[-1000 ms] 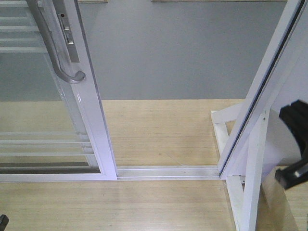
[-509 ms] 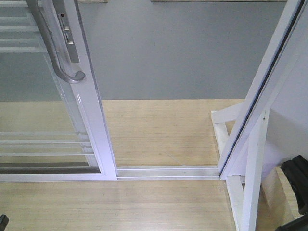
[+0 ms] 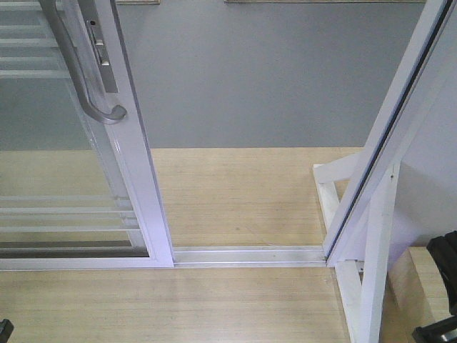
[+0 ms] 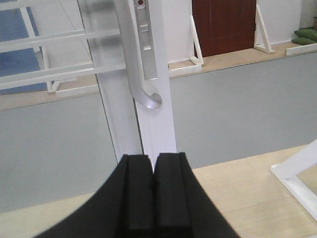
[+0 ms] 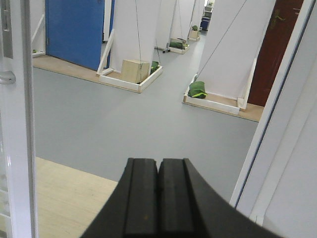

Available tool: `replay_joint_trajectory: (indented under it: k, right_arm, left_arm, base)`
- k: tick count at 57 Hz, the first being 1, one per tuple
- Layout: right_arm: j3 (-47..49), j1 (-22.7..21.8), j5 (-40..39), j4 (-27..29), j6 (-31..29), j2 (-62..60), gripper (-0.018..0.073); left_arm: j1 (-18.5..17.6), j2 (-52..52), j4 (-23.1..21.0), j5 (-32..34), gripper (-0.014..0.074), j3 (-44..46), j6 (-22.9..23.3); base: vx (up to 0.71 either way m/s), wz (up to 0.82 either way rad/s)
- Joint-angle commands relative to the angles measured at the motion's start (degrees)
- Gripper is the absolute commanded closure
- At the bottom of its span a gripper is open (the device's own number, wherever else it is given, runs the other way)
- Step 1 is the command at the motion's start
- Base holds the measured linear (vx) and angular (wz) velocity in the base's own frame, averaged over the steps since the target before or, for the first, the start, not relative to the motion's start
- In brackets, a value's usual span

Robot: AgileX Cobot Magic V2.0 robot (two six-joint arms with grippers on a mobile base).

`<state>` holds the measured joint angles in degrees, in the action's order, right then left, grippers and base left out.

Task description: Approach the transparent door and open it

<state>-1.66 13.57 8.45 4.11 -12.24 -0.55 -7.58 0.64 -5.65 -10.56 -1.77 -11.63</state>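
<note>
At the left of the front-facing view stands the transparent door [image 3: 71,164], one glass panel in a glossy white frame, its long axis running upright and leaning slightly with the camera's tilt. One grey curved handle [image 3: 89,78] runs along its right stile, parallel to the frame, its lower end hooking back toward the stile. The door's foot sits in a single floor track [image 3: 246,255] that crosses the wooden floor [image 3: 235,196] to a slanted white frame post [image 3: 389,143] on the right; between door and post the way lies open onto grey flooring.

Only a black fragment of the right claw [image 3: 443,293] shows at the lower right corner of that view, and a sliver of the left one at the lower left.

From the left wrist, the left claw [image 4: 153,171] has its two black pads pressed together on nothing, pointing at the door stile just below the handle's curl, apart from it. From the right wrist, the right claw [image 5: 158,168] is likewise closed on nothing, facing the opening; this view shows a blue door [image 5: 74,29] and a dark red door [image 5: 272,49] beyond.
</note>
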Motion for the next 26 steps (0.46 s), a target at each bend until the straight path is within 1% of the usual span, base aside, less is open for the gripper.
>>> replay_joint_trajectory:
  k: [1, 26]
  right_arm:
    - [-0.3, -0.3, -4.4, 0.1, -0.1, -0.9, 0.0564]
    - [-0.3, -0.3, -4.4, 0.1, -0.2, -0.9, 0.0564]
  left_arm:
    - [0.1, 0.8, -0.2, 4.4, 0.0602, -0.9, 0.1]
    - [0.1, 0.8, -0.2, 4.4, 0.0602, -0.9, 0.1]
  base:
    - [0.0, 0.0]
    - [0.0, 0.0]
